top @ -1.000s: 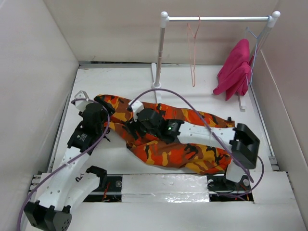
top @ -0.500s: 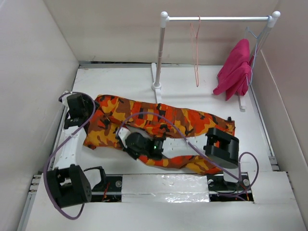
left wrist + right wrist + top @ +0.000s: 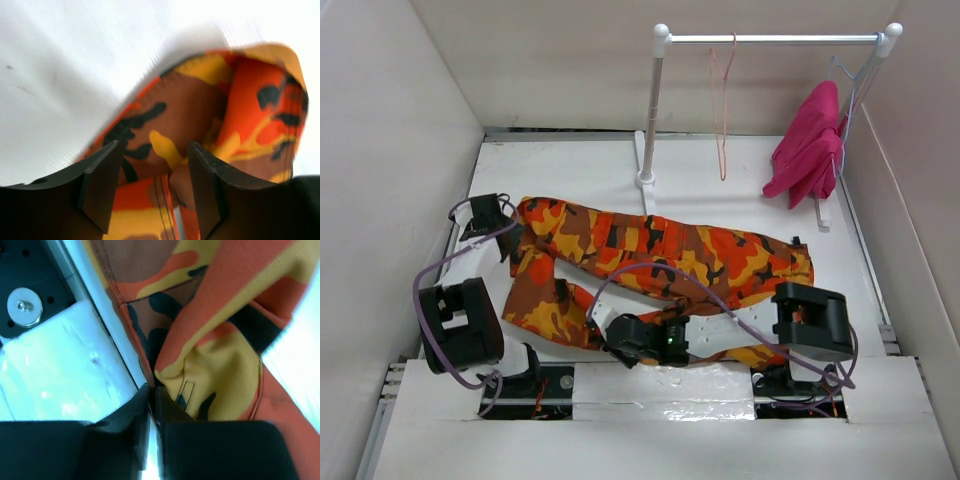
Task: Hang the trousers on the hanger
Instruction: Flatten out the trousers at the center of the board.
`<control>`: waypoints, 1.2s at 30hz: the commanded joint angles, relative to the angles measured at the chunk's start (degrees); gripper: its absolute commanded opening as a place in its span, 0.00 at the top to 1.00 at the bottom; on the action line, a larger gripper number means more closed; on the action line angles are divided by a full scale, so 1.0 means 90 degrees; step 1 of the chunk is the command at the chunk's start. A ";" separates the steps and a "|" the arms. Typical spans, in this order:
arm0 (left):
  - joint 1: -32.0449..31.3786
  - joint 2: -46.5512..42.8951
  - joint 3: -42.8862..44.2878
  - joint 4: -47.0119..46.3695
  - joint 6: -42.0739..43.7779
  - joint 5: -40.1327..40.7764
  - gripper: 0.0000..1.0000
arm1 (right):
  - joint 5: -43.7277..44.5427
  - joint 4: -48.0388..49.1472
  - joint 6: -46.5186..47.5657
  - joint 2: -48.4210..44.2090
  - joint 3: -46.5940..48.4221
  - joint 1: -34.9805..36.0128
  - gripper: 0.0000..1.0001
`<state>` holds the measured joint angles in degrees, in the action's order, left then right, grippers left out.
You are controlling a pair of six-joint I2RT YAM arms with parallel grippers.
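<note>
The camouflage trousers (image 3: 660,250) lie spread across the table from left to right. My left gripper (image 3: 506,236) is at their far-left end. In the left wrist view it (image 3: 152,190) is open, with camouflage cloth (image 3: 200,110) lying between and beyond the two fingers. My right gripper (image 3: 606,345) is at the trousers' near edge by the table's front. In the right wrist view it (image 3: 152,396) is shut on a fold of the trousers (image 3: 220,365). The salmon-pink hanger (image 3: 722,110) hangs on the rail at the back, apart from both grippers.
The white tube rail frame (image 3: 770,40) stands at the back, with a magenta-pink garment (image 3: 810,140) on a pale wire hanger (image 3: 844,75) at its right end. Walls close in left and right. A metal strip and mounting plate (image 3: 22,305) lie under the right gripper.
My right gripper has pulled the trousers' near edge toward the table's front. The left arm has folded back, with its gripper staying at the trousers' left end. The cloth lies flatter and wider.
</note>
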<state>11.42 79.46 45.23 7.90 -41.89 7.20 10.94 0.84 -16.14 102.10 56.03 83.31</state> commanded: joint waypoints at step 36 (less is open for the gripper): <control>0.0176 0.2432 0.4069 0.1428 0.1452 0.0793 1.00 | 0.1930 -0.0807 -0.1146 -0.5836 -0.2758 -0.2586 0.43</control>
<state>12.80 101.51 86.74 15.94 -31.03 17.93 29.23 -10.13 -25.74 52.27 32.51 61.82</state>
